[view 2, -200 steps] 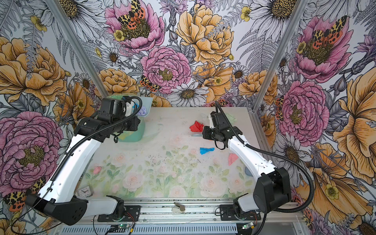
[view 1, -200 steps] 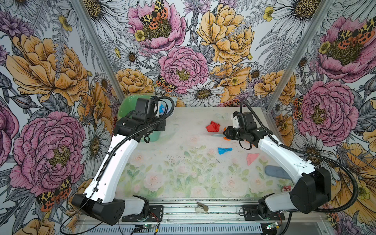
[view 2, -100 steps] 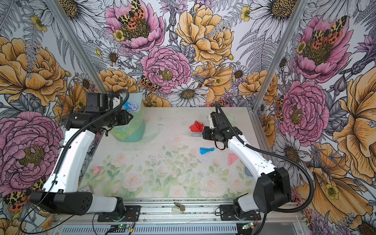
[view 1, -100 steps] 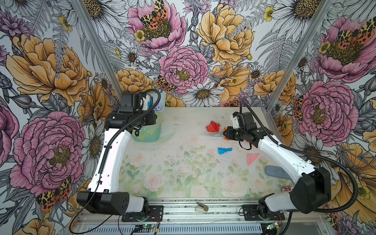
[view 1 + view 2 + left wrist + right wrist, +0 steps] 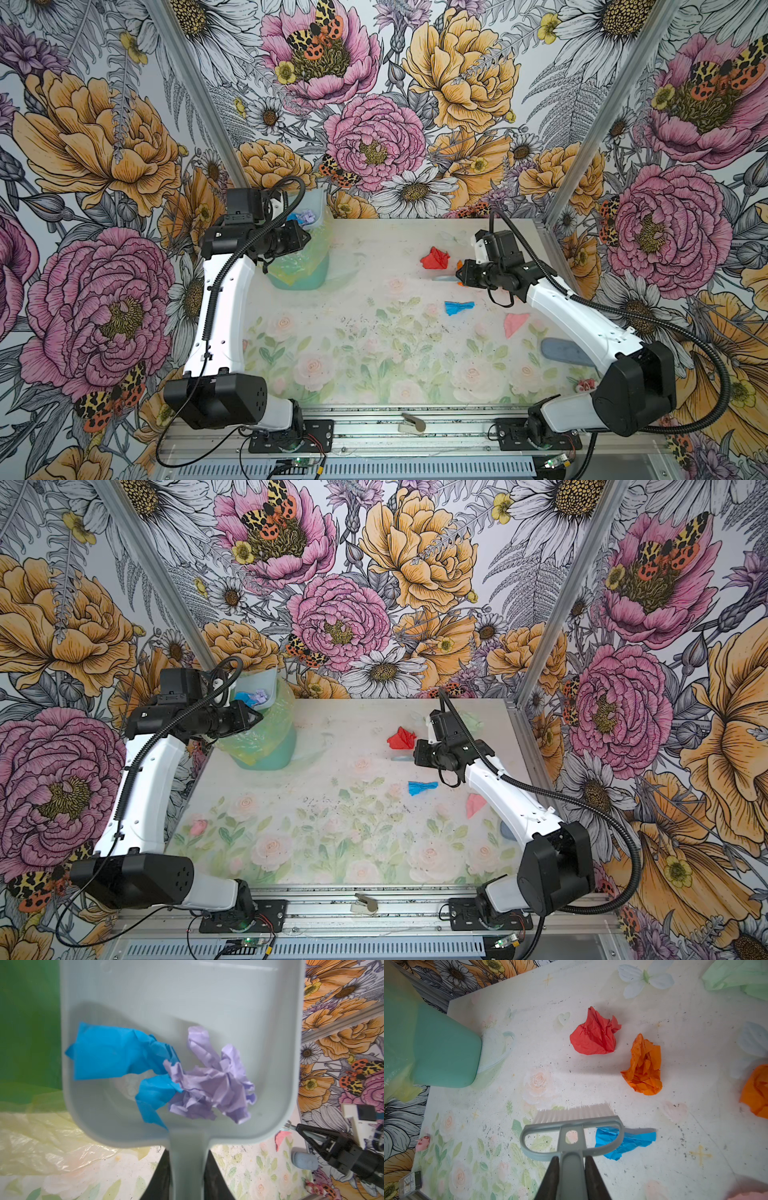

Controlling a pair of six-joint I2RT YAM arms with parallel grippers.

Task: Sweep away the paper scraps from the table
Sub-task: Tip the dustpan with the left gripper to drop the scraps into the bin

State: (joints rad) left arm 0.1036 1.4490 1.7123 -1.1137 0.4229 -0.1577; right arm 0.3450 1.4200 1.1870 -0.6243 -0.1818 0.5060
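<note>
Red scrap lies near the right end effector.

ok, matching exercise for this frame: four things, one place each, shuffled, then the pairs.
1 lilac scrap
2 red scrap
3 brush
4 dustpan

A held in the right gripper
B lying on the table
C held in the left gripper
D inside the dustpan

Pairs: 1-D, 2-B, 3-A, 4-C

No legible text, labels or numbers anywhere (only floral wallpaper).
</note>
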